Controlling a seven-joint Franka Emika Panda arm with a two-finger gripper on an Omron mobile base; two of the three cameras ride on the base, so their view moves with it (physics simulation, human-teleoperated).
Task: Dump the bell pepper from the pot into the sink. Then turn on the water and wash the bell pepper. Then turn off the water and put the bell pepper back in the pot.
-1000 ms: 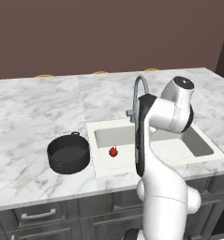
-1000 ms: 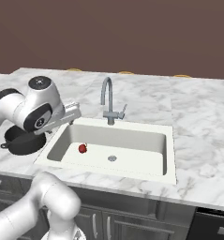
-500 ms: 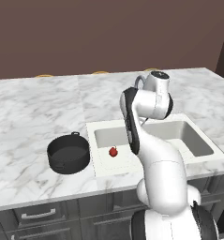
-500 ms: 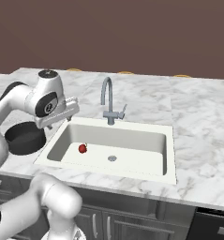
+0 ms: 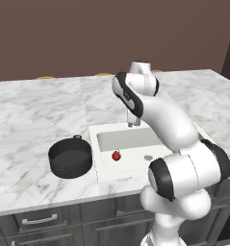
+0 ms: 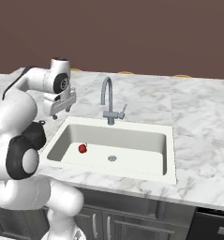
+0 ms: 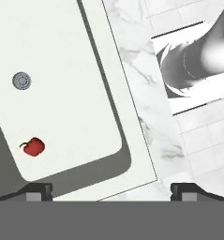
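The small red bell pepper [image 6: 82,148] lies on the floor of the white sink [image 6: 132,137], toward its left end, some way left of the drain [image 6: 112,158]. From the left base view, the bell pepper [image 5: 116,155] sits in the sink [image 5: 126,139], and the black pot [image 5: 70,157] stands upright and empty on the counter just left of the basin. My gripper [image 6: 57,112] hangs open above the sink's front left corner, holding nothing. In the hand view the gripper [image 7: 112,190] looks down on the bell pepper [image 7: 33,146] and the sink [image 7: 62,56].
A grey gooseneck faucet [image 6: 108,101] stands behind the sink's middle, right of my hand. Grey-veined white marble counter [image 6: 197,122] surrounds the basin. My own arm hides most of the pot [image 6: 34,134] in the right base view. A dark wall runs behind the counter.
The arm has swung and straightened, carrying the open hand toward the sink's front left corner. The bell pepper and the pot have stayed where they were.
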